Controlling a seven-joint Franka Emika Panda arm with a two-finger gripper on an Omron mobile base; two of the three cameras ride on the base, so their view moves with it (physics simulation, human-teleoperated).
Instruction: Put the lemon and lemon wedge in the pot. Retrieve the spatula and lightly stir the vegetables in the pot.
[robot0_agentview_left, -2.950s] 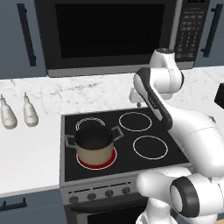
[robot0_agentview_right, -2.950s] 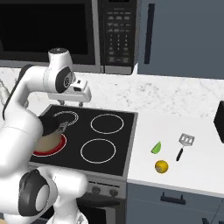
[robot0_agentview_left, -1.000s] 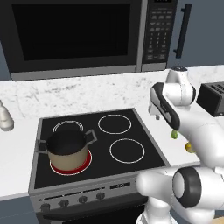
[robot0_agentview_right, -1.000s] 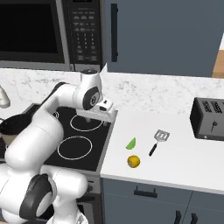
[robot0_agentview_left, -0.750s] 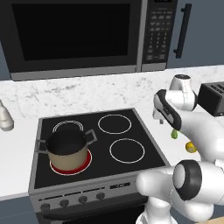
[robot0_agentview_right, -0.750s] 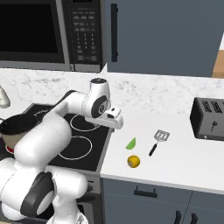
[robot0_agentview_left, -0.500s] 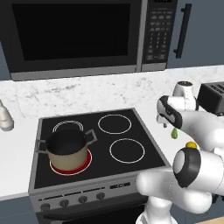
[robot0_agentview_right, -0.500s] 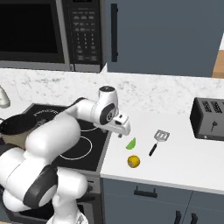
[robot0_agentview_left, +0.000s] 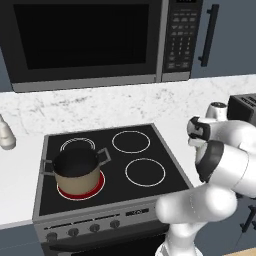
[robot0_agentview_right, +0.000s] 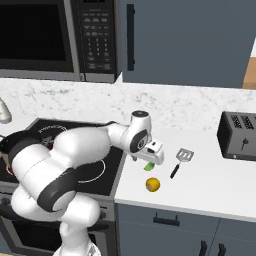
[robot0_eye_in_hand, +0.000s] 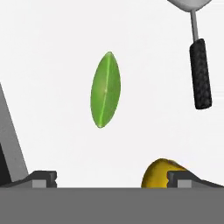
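My gripper (robot0_agentview_right: 150, 159) hangs open, pointing down just above the counter to the right of the stove. Under it lies the green lemon wedge (robot0_eye_in_hand: 105, 90) (robot0_agentview_right: 149, 166), untouched, between and ahead of my fingertips (robot0_eye_in_hand: 43, 178). The yellow lemon (robot0_eye_in_hand: 159, 173) (robot0_agentview_right: 153, 184) sits closer to the counter's front edge. The spatula (robot0_agentview_right: 181, 160) lies to the right, and its black handle (robot0_eye_in_hand: 200, 74) shows in the hand view. The tan pot (robot0_agentview_left: 76, 170) stands on the stove's front left burner. Its inside looks dark; the vegetables are out of view.
The burner under the pot glows red (robot0_agentview_left: 97, 185). A dark toaster (robot0_agentview_right: 239, 135) stands at the right end of the white counter (robot0_agentview_right: 210, 185). The microwave (robot0_agentview_left: 85, 40) hangs over the stove, and a bottle (robot0_agentview_left: 6, 135) stands far left.
The hand has swung right off the stove and come down over the lemon wedge. The jaws stay open. Lemon, wedge, spatula and pot have not moved.
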